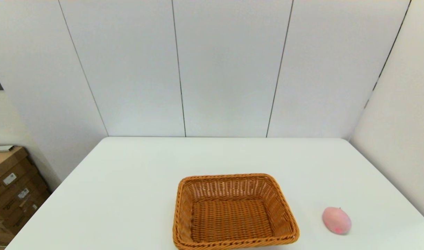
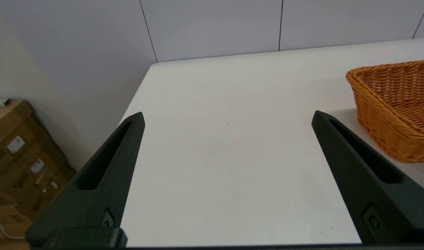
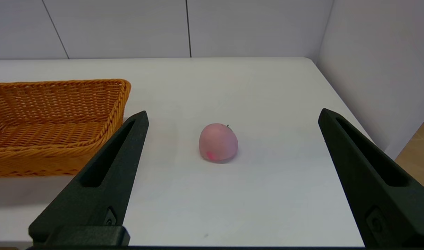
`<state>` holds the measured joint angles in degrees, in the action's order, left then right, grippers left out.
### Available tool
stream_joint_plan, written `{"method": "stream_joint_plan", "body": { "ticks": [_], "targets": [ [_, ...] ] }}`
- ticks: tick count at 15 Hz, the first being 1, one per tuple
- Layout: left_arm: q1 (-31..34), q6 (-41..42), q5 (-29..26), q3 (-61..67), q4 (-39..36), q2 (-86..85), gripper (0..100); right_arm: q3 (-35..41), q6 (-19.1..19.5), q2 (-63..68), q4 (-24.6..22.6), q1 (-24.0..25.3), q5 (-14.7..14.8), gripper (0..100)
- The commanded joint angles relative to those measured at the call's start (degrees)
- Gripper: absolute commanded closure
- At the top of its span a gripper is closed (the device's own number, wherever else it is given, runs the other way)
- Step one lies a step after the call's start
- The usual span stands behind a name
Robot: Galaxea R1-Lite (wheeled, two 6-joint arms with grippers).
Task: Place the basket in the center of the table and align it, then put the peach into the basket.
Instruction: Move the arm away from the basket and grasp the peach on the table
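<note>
Sitting near my edge of the surface (image 1: 128, 194), the basket (image 1: 234, 211) lies slightly right of centre and a touch skewed, empty inside. Peach (image 1: 336, 220) rests on the surface to its right, apart from it, stem up and tilted. Left gripper (image 2: 227, 118) hangs over bare surface left of the basket, fingers spread wide, holding nothing. Right gripper (image 3: 232, 116) faces the peach, fingers likewise released, fruit lined up between them but farther out. My read: wicker is light and stiff, will slide easily on this smooth top; I'd nudge or pinch it at the braided rim (image 2: 357, 74) on a short side, where the weave is thickest. Peach looks smooth, rounded, prone to roll; I'd close across its widest middle, gently, since it may be soft.
</note>
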<state>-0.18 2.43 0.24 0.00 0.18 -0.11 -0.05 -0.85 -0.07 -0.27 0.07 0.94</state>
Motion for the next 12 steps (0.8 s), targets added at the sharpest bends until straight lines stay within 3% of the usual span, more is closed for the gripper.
{"method": "stream_joint_plan", "body": {
  "ticks": [1,3,5,8,12],
  "targets": [
    [0.0,-6.8,1.8,0.0,-0.2,0.0,0,-7.3,-0.3,0.7,2.4,0.0,-1.1,0],
    [0.0,-6.9,1.8,0.0,-0.2,0.0,0,-17.7,-0.4,7.5,9.1,0.2,-3.3,0],
    [0.0,-6.9,1.9,0.0,-0.2,0.0,0,-25.9,-1.5,19.6,10.6,0.4,-2.3,0],
    [0.0,-6.9,1.8,0.0,-0.2,0.0,0,-31.5,-1.3,49.5,11.1,-0.9,4.4,0],
    [0.0,-6.9,1.9,0.0,-0.2,0.0,0,-35.5,0.6,76.4,10.9,2.2,5.7,0]
  ]
}}
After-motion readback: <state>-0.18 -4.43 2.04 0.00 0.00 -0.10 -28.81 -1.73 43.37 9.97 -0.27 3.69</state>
